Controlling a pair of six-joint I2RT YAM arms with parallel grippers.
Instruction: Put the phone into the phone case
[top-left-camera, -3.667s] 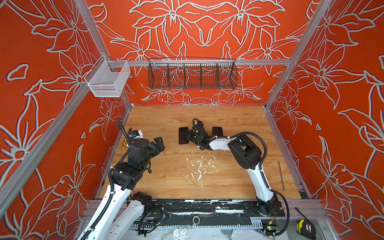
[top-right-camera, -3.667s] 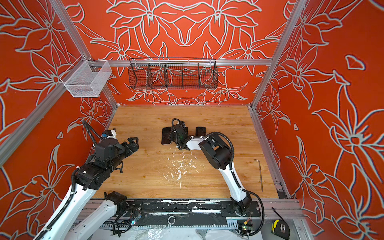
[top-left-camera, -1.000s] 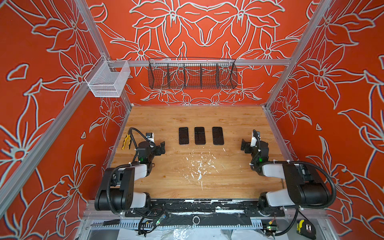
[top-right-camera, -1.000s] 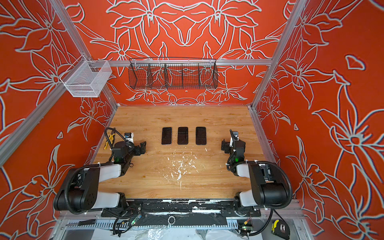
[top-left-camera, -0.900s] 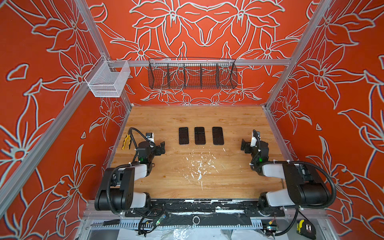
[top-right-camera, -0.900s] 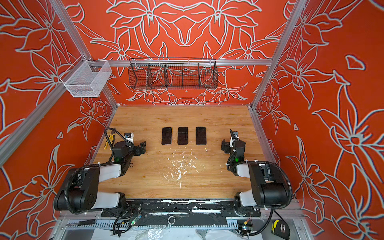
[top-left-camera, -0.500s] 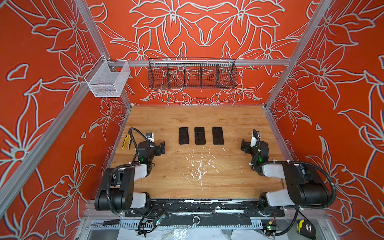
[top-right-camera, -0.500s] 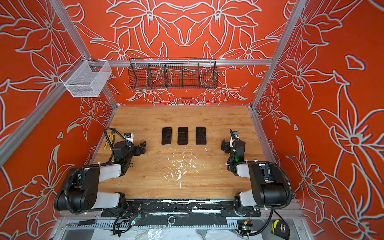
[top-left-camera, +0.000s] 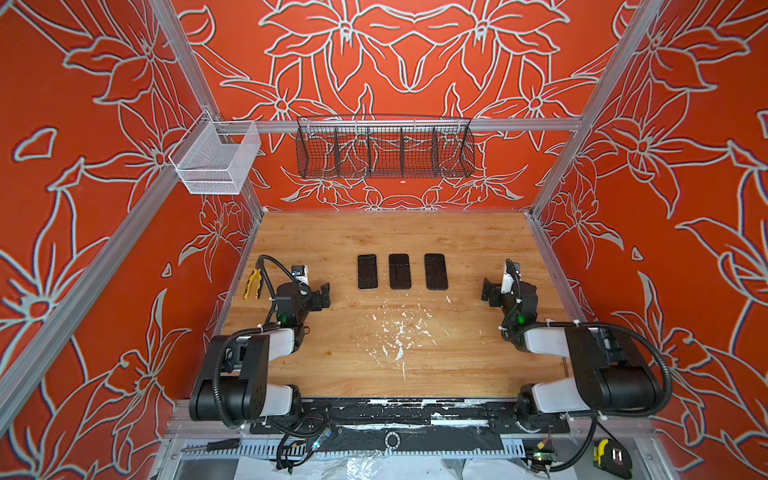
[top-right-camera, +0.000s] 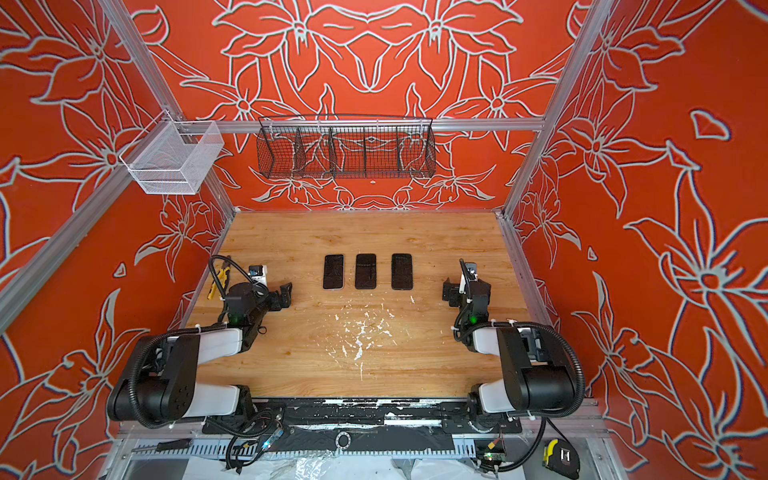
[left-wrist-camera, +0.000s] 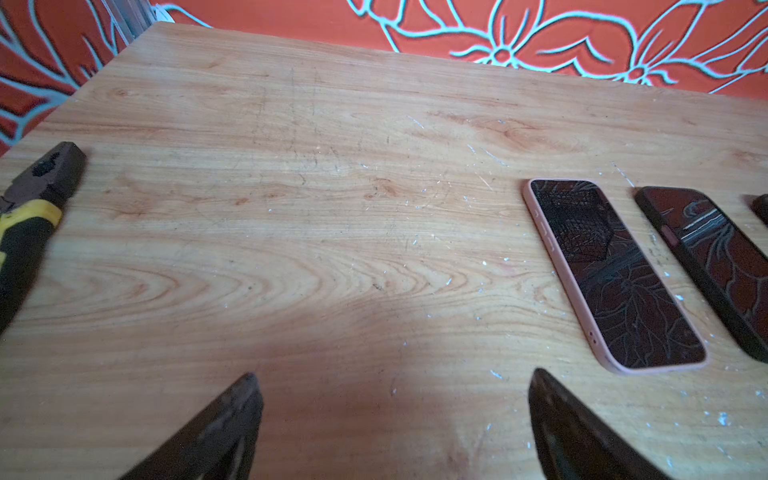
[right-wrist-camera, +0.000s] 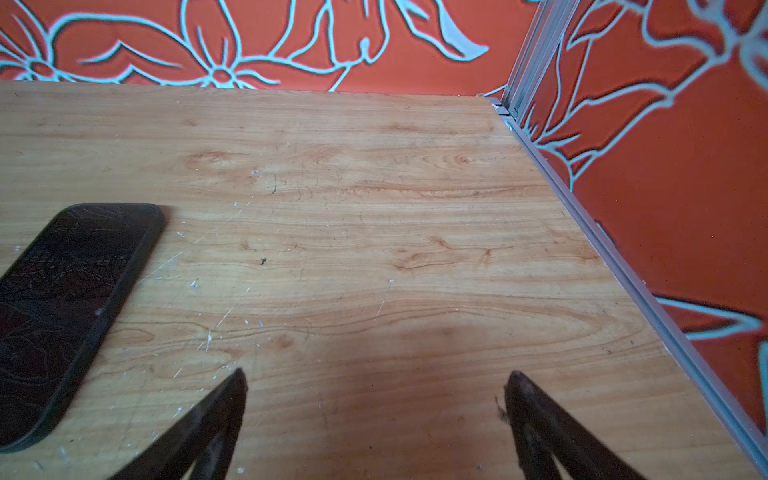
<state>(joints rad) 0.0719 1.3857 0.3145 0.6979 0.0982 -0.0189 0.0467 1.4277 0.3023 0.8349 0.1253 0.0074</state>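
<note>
We've got left gripper and right gripper spread wide, empty. Left is nearer the pink-cased phone, lying toward desk centre, long axis toward far edge.

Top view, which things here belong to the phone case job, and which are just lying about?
Job:
- pink-cased phone
- middle phone
- right phone

Lying about:
- yellow-handled pliers, at the table's left edge
- black wire basket, on the back rail
- white mesh basket, at the left corner post
- tape measure, off the table
</note>
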